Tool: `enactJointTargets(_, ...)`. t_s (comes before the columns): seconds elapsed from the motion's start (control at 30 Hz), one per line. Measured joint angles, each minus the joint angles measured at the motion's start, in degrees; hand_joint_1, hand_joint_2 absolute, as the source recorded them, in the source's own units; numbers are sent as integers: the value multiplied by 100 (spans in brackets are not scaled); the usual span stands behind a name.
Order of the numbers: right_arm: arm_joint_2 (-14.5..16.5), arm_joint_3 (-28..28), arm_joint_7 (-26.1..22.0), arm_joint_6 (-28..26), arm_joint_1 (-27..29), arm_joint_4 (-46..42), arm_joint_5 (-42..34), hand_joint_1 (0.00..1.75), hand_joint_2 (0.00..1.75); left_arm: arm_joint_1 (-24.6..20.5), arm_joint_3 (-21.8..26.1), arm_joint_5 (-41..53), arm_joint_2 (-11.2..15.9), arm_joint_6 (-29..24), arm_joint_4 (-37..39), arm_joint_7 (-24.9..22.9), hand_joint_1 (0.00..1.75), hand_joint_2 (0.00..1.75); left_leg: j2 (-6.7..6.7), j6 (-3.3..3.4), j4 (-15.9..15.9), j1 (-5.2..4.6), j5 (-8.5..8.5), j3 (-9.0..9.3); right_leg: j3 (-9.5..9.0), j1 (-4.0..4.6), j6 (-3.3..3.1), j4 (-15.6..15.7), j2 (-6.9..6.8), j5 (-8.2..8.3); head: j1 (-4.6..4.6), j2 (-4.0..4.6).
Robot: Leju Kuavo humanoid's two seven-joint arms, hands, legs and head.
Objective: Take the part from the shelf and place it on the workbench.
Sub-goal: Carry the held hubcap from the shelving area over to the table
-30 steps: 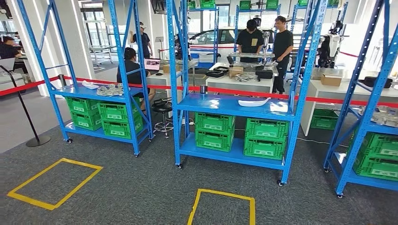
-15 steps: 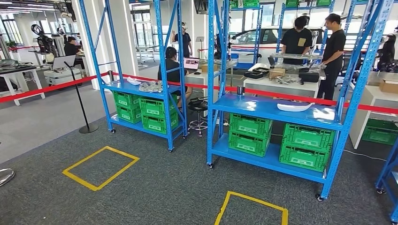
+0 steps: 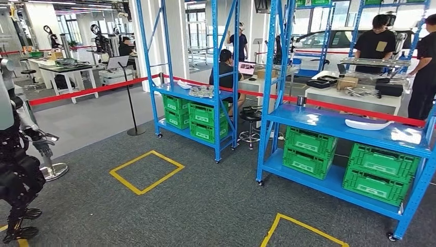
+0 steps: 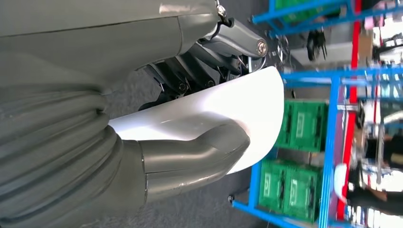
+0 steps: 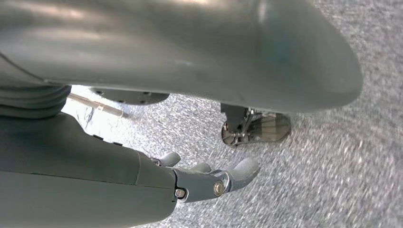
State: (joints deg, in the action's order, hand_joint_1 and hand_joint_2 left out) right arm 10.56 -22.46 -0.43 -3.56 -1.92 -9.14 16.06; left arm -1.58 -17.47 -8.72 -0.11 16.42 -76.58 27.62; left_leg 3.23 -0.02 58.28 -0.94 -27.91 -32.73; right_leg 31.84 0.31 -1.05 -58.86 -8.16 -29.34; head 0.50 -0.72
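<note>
In the left wrist view my left hand (image 4: 157, 161) holds a white curved part (image 4: 223, 104), with the thick thumb lying over its near face and the dark fingers (image 4: 190, 71) behind it. My right hand (image 5: 204, 178) hangs above grey carpet, its fingers a little apart and nothing in them. In the head view a second white curved part (image 3: 367, 124) lies on the middle level of the blue shelf (image 3: 329, 122) at the right.
Green crates (image 3: 308, 149) fill the shelf's lower levels. A second blue shelf (image 3: 198, 95) stands further back. Two yellow floor squares (image 3: 146, 171) mark the carpet. A dark humanoid robot (image 3: 15, 170) stands at the far left. People work at white tables (image 3: 355, 98) behind red tape (image 3: 87, 88).
The camera has turned to the left: the shelves and floor squares have slid to the right of the picture, and the dark robot has come into view at the left edge.
</note>
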Motion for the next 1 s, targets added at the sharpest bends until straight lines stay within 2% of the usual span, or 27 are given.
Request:
enactJointTargets(0.03,4,1,-8,1,-9,0,2,0,0,6,3,2,-1,-4,1,-1,175,175,-73,28,-26,11,24,2,-7,-13,34,-15,9,-19,-3,0)
enactJointTargets(0.07,7,1,-18,4,-17,0,3,0,0,6,8,5,-3,-7,2,-2,175,175,-147,58,-52,28,51,8,10,-26,67,-87,118,-84,-5,0)
enactJointTargets(0.1,10,2,-30,8,-21,0,3,0,0,-2,11,10,-9,-9,5,-3,175,175,-216,88,-77,50,79,25,73,-38,98,-261,293,-205,-13,0)
enactJointTargets(0.13,9,2,-49,13,-18,0,3,0,0,-10,13,16,-17,-12,14,-3,175,175,-282,106,-87,69,97,29,198,-60,120,-558,510,-377,-22,0)
enactJointTargets(0.17,9,2,-68,20,-9,0,2,0,0,-20,14,20,-23,-14,25,-3,175,175,-356,120,-85,77,107,16,364,-69,134,-929,670,-565,-31,0)
enactJointTargets(0.2,9,2,-80,24,2,0,2,0,0,-23,15,22,-28,-16,39,-3,175,175,-435,125,-77,79,114,0,527,-76,146,-1279,745,-707,-39,0)
enactJointTargets(0.23,9,2,-88,27,11,0,3,0,0,-22,15,22,-30,-16,56,-2,175,175,-522,124,-63,79,117,-16,636,-81,153,-1500,772,-757,-41,0)
enactJointTargets(0.27,9,2,-88,27,15,0,4,0,0,-22,15,20,-31,-16,72,-2,175,175,-608,120,-43,81,119,-31,651,-85,155,-1515,780,-698,-43,0)
enactJointTargets(0.3,7,2,-79,26,14,0,8,0,0,-22,15,18,-32,-16,88,0,175,175,-695,110,-17,87,118,-44,552,-93,155,-1295,799,-533,-44,0)
enactJointTargets(0.33,5,2,-66,24,11,0,15,0,0,-22,15,16,-33,-16,101,3,175,175,-778,94,14,95,111,-57,378,-109,157,-921,869,-330,-46,0)
enactJointTargets(0.37,4,2,-51,22,9,0,23,0,0,-24,15,15,-35,-16,108,8,175,175,-851,66,43,101,107,-77,208,-129,164,-562,1025,-198,-47,0)
enactJointTargets(0.4,2,3,-38,21,6,0,32,0,0,-30,16,15,-37,-16,114,12,175,175,-925,28,71,105,103,-103,81,-142,164,-278,1167,-108,-48,0)
enactJointTargets(0.43,2,4,-30,21,6,0,37,0,0,-35,16,14,-39,-16,117,16,175,175,-987,-16,84,109,110,-133,22,-146,158,-134,1274,-89,-45,0)
enactJointTargets(0.47,2,5,-25,21,7,0,40,0,0,-39,16,14,-40,-16,121,18,175,175,-1050,-64,79,114,128,-161,19,-138,136,-112,1316,-110,-41,0)
enactJointTargets(0.53,5,6,-26,22,5,0,42,0,0,-36,19,9,-36,-16,127,25,175,175,-1147,-148,58,131,167,-207,8,-129,52,-80,1174,-68,-33,0)
enactJointTargets(0.57,7,6,-37,23,3,0,42,0,0,-33,21,0,-31,-13,126,51,175,175,-1069,-176,99,126,145,-243,-7,-131,2,-55,1100,-48,-24,0)
enactJointTargets(0.6,7,6,-48,25,2,0,42,0,0,-34,23,-13,-27,-6,121,111,175,175,-921,-196,234,119,65,-319,-21,-133,-45,-29,1019,-31,-13,0)
enactJointTargets(0.67,3,6,-58,28,12,0,40,0,0,-26,34,-54,-25,3,85,376,175,175,-540,-225,836,110,-258,-601,-28,-108,-108,-7,849,-26,8,0)
enactJointTargets(0.73,2,6,-47,31,27,0,37,0,0,27,100,-106,-23,-53,-19,716,175,175,-396,-247,1514,122,-532,-909,-27,-79,-131,-11,670,-37,8,0)
enactJointTargets(0.77,2,6,-45,32,30,0,27,0,0,59,165,-124,-20,-121,-98,849,175,175,-372,-250,1634,124,-535,-954,-29,-69,-136,-12,585,-44,8,0)
enactJointTargets(0.8,2,6,-50,32,30,0,17,0,0,90,259,-118,-12,-215,-205,942,175,175,-351,-246,1532,125,-436,-887,-35,-62,-136,-14,507,-52,7,0)
enactJointTargets(0.83,3,6,-57,32,29,0,7,0,0,116,374,-94,-1,-319,-334,997,175,175,-300,-234,1220,122,-262,-712,-46,-57,-131,-15,435,-62,5,0)
enactJointTargets(0.9,4,6,-66,31,30,0,-4,0,0,157,629,-28,23,-479,-621,1016,175,175,-9,-177,441,76,11,-290,-73,-33,-98,-26,316,-94,5,0)
enactJointTargets(0.93,5,6,-63,30,33,0,-4,0,0,173,748,-2,29,-523,-763,1008,175,175,102,-138,194,48,65,-160,-83,-17,-75,-31,261,-110,1,0)
enactJointTargets(0.97,7,6,-58,30,35,0,-4,0,0,188,857,18,36,-548,-888,994,175,175,161,-101,81,22,68,-110,-91,-4,-51,-31,201,-121,-3,0)
enactJointTargets(1.0,9,6,-54,30,36,0,-4,0,0,210,947,32,41,-561,-991,982,175,175,103,-66,65,5,73,-111,-101,5,-26,-26,132,-128,-9,0)
